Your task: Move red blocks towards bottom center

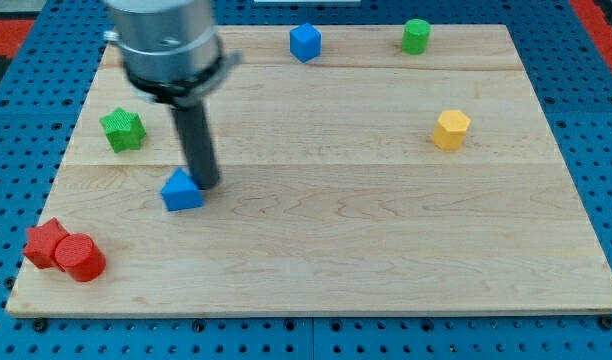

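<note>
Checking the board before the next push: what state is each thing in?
My tip: down, beside blue triangle.
Blue triangle: flat, left of tip.
Red star: touching red cylinder.
Red cylinder: bottom left corner.
Green star: alone.
Blue cube: top edge.
Green cylinder: upright.
Yellow hexagon: alone.

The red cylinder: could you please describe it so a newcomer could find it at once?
Start at the wooden board's bottom left corner, where two red blocks touch. The red cylinder is the rounder one, nearer the view's right and bottom than the red star.
</note>
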Action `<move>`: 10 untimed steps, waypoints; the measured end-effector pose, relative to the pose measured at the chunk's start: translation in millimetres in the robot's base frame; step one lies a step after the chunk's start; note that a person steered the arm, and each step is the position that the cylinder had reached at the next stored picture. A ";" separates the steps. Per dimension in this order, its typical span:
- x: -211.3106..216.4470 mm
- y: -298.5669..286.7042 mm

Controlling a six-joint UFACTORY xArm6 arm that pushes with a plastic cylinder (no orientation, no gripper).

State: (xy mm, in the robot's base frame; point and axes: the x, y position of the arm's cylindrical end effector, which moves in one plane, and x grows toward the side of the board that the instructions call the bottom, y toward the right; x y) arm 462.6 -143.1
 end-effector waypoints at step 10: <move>154.8 -101.3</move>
State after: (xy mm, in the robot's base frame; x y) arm 617.4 -244.5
